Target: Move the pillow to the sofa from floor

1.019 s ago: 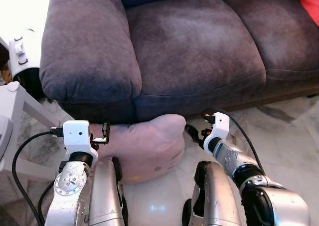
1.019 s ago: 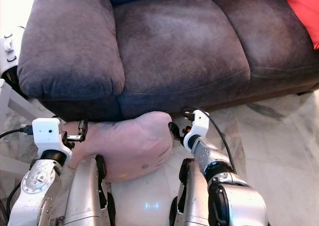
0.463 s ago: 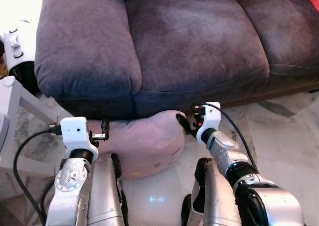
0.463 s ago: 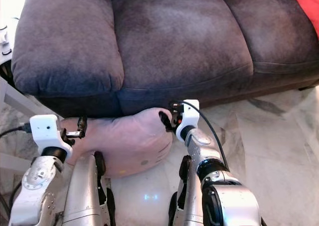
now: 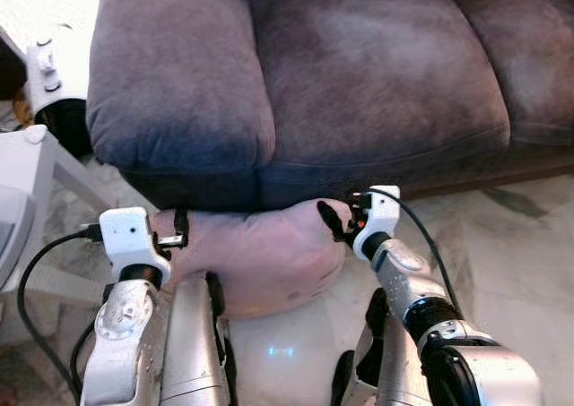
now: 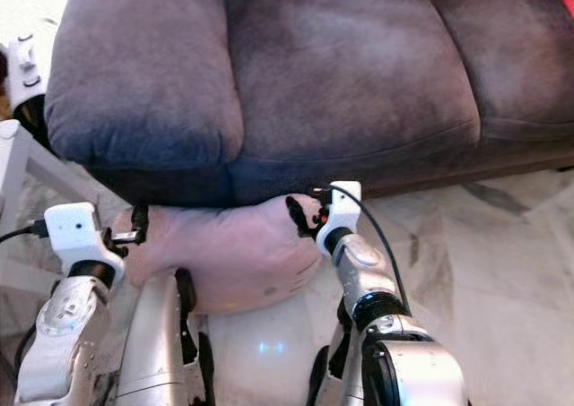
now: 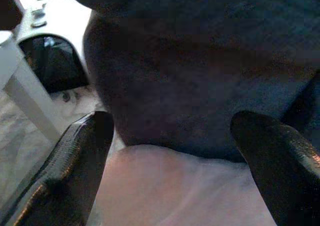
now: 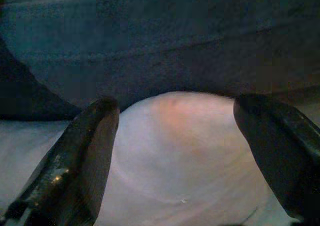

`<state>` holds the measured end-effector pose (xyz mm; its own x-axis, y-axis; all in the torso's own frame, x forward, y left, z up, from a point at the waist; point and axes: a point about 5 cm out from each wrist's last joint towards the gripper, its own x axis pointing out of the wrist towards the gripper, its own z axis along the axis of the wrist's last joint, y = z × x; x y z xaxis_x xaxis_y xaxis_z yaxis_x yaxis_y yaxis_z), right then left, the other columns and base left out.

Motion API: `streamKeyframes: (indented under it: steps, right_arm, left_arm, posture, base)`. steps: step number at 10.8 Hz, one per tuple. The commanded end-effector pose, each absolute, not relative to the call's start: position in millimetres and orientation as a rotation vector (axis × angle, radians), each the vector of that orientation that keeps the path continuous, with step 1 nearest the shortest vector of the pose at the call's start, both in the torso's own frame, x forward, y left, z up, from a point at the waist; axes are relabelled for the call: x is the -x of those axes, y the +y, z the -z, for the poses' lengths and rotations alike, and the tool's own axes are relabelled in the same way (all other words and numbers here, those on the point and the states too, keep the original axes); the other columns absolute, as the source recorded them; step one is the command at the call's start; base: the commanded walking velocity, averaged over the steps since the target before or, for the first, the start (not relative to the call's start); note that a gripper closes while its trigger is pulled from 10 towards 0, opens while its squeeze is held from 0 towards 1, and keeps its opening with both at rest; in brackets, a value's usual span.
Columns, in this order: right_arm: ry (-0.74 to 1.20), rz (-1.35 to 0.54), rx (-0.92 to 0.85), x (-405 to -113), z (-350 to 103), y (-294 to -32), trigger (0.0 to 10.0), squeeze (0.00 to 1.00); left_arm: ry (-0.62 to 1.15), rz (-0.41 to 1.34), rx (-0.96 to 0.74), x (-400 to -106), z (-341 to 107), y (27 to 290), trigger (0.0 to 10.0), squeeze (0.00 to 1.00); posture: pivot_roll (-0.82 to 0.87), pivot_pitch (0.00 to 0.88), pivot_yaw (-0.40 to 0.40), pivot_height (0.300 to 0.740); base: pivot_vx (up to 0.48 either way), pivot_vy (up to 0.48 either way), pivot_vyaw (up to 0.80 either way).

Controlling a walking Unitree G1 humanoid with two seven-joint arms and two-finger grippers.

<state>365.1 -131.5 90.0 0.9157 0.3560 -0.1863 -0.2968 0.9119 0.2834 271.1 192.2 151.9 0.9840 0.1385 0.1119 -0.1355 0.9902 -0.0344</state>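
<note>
A soft pink pillow [image 5: 256,258] is seen lying on the pale marble floor [image 5: 502,245], pushed up against the bottom front of the dark grey sofa [image 5: 359,74]; it is not on the sofa seat; it lies between the two claws, with one claw at each end.

The left gripper [image 7: 175,171] is placed at one end of the pillow; its two black fingers [image 7: 75,166] are spread wide apart; the pink pillow is seen low between them, and the dark sofa front is seen just past the fingertips; from this view it cannot be told if the fingers are touching the pillow; nothing is squeezed between them.

The right gripper [image 8: 192,161] is placed at the other end of the pillow; its fingers [image 8: 85,156] are also spread wide; the round pink top of the pillow bulges up between them, right in the middle of the gap; the sofa is seen close behind it; in the head views a black fingertip of this claw is seen pressed against the pillow's upper corner, just under the sofa's edge.

A white table leg [image 5: 76,177] is seen beside the left claw, on the side away from the pillow; a white and black thing [image 5: 54,92] stands past it, near the sofa's arm.
</note>
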Motion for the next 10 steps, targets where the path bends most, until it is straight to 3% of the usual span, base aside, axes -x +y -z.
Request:
streamKeyframes:
  steps: [1, 2, 10]
  right_arm:
    - [0.25, -0.34, -0.244, -359.8, -82.0, -132.6, 10.0, 0.0]
    - [0.243, -0.341, -0.214, -358.1, -80.1, -132.7, 10.0, 0.0]
    - [0.258, -0.322, -0.22, -354.3, -74.2, -135.1, 10.0, 0.0]
  left_arm:
    - [-0.091, -0.145, 0.034, -269.1, -145.3, 192.8, 10.0, 0.0]
    - [-0.093, -0.147, 0.033, -269.6, -145.6, 192.6, 10.0, 0.0]
    - [-0.096, -0.151, 0.027, -271.0, -146.5, 193.0, 10.0, 0.0]
  posture:
    - [0.19, 0.332, -0.03, 0.488]
    - [0.19, 0.33, -0.032, 0.488]
    - [0.19, 0.324, -0.033, 0.488]
  base:
    - [0.0, 0.0, 0.0]
    - [0.0, 0.0, 0.8]
    - [0.0, 0.0, 0.0]
